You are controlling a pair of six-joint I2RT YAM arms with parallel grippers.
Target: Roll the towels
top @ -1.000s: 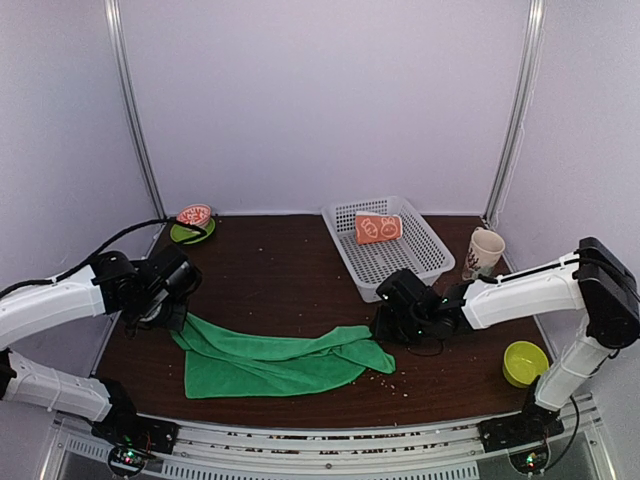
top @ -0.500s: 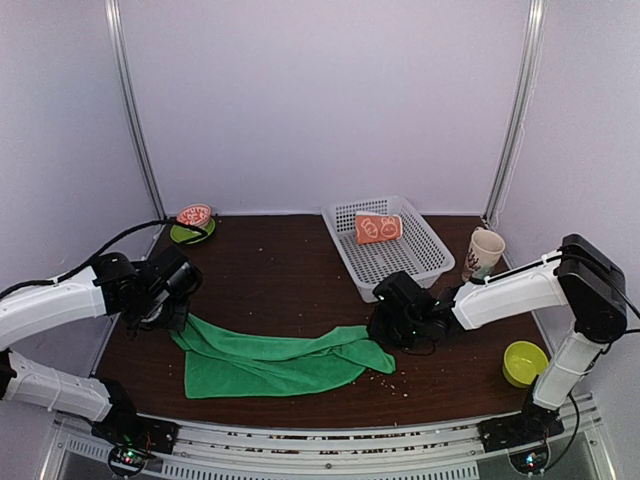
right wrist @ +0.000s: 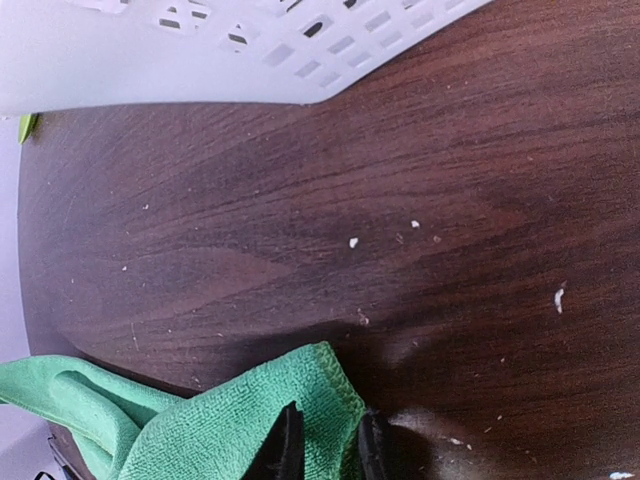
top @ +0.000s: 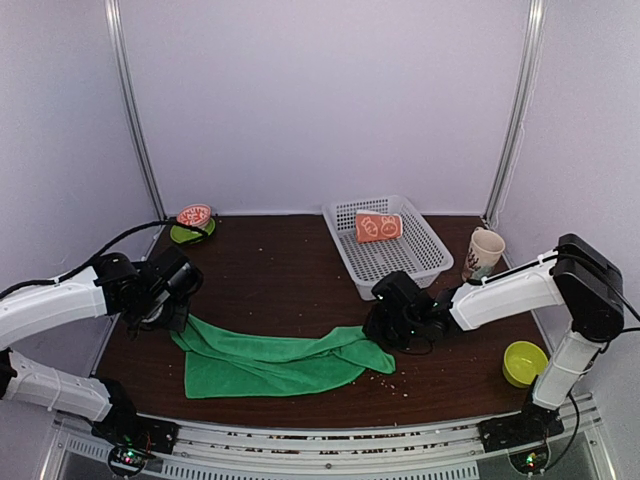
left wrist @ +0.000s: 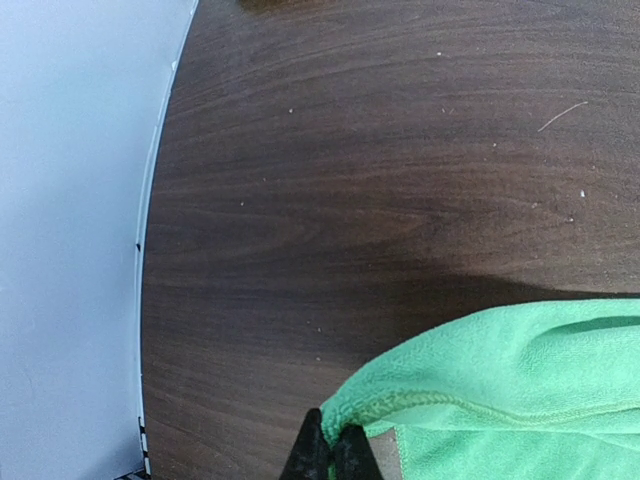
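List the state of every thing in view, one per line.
green towel: unrolled, crumpled on the table
orange towel: rolled, in the basket
mug: upright
yellow bowl: upright
left gripper: shut on a green towel corner
right gripper: straddling its other end, grip unclear

Bare table [top: 280, 270] lies open behind the green towel [top: 270, 362], while the basket [top: 400, 255] crowds the right gripper [top: 374, 330].

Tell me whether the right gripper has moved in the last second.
Yes: the right gripper has shifted slightly left, judged against the white basket's near corner.
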